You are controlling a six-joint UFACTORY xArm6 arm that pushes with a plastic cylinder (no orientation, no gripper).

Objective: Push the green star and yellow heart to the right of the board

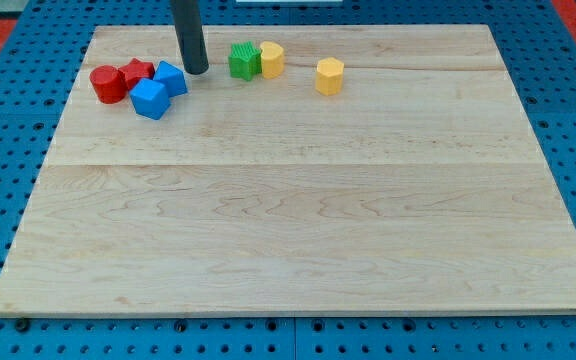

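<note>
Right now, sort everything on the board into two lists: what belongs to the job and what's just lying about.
Job:
- green star, at the view's top, touching the yellow heart
- yellow heart, just right of the star
- my tip, left of the star, between it and the blue blocks

Lying about:
- second yellow block
- two blue blocks
- two red blocks

Yellow hexagon [330,76] blocks the rightward lane past the yellow heart [271,59].

Straight rod [197,71] — dark, smooth, cylindrical
</note>
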